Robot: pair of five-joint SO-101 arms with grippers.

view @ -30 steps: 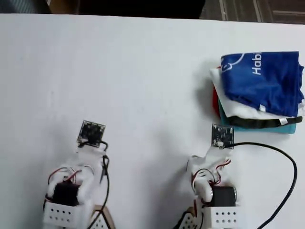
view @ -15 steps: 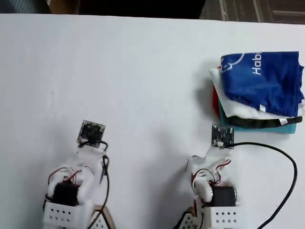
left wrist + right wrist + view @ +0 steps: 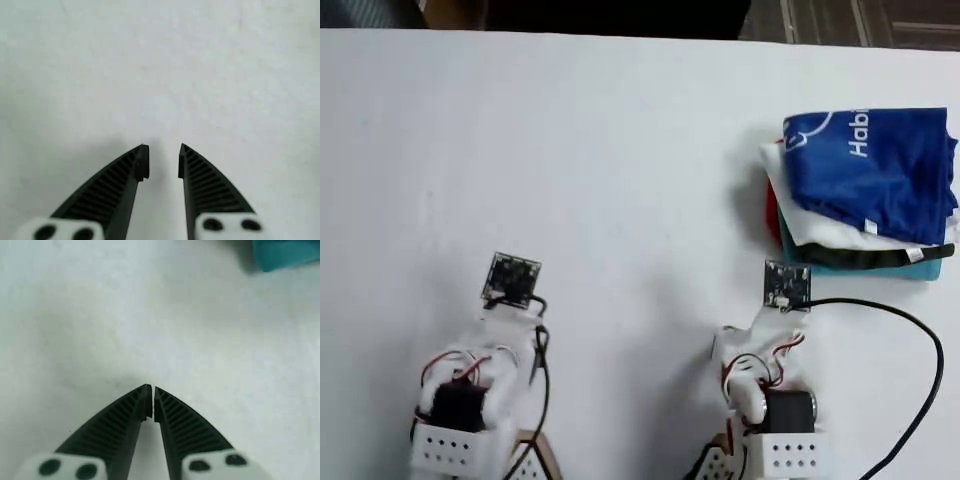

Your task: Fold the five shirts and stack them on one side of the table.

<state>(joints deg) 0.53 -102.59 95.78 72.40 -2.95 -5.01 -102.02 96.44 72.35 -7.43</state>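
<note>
The stack of shirts (image 3: 865, 190), blue on top with 4 colours edging out beneath, lies just beyond the right gripper (image 3: 152, 402), whose jaws are pressed together, empty. The left gripper (image 3: 162, 160), jaws slightly parted and empty, sits well apart from the stack, so the right arm is nearer.

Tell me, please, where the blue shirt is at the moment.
In the high view the blue shirt lies on top of the stack at the table's right side, just beyond the right gripper.
</note>
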